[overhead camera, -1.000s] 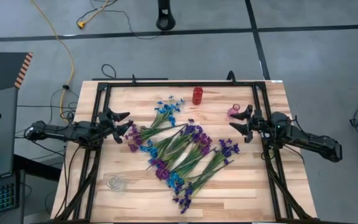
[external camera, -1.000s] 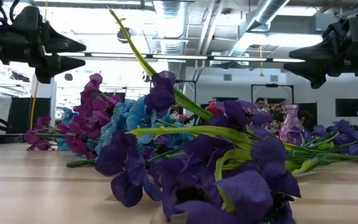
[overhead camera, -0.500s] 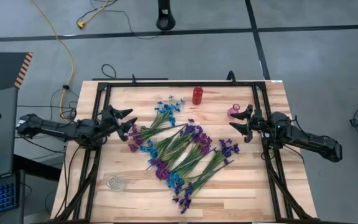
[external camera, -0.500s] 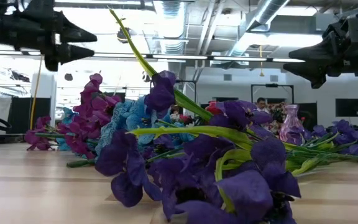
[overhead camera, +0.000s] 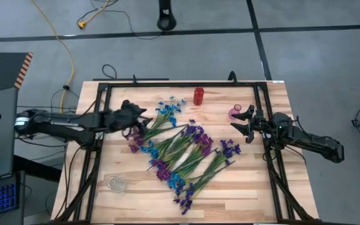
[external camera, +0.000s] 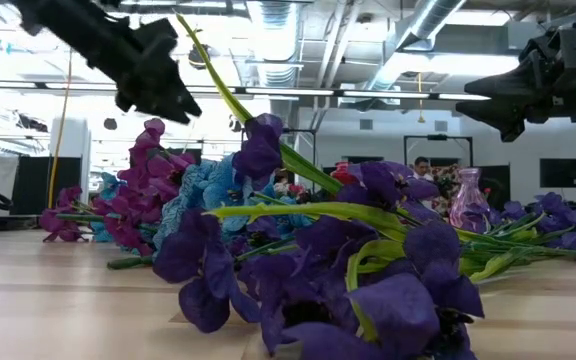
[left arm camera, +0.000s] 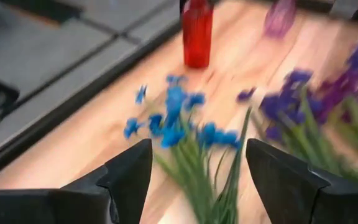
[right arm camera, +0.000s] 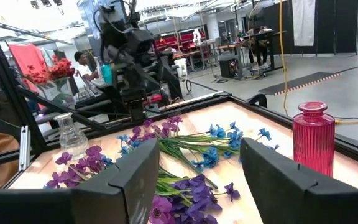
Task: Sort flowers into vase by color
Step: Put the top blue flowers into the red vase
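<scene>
The left gripper (overhead camera: pixel 144 117) hovers with fingers spread, holding nothing, above the left end of the green-stemmed blue, magenta and violet artificial flowers (overhead camera: pixel 180 150), which lie scattered across the middle of the pale wooden table (overhead camera: pixel 130 200). Beyond them a red ribbed glass vase (overhead camera: pixel 198 95) stands at the far edge, a pink glass vase (overhead camera: pixel 235 112) farther right, and the right gripper (overhead camera: pixel 239 124) waits just beside it, fingers spread and empty
</scene>
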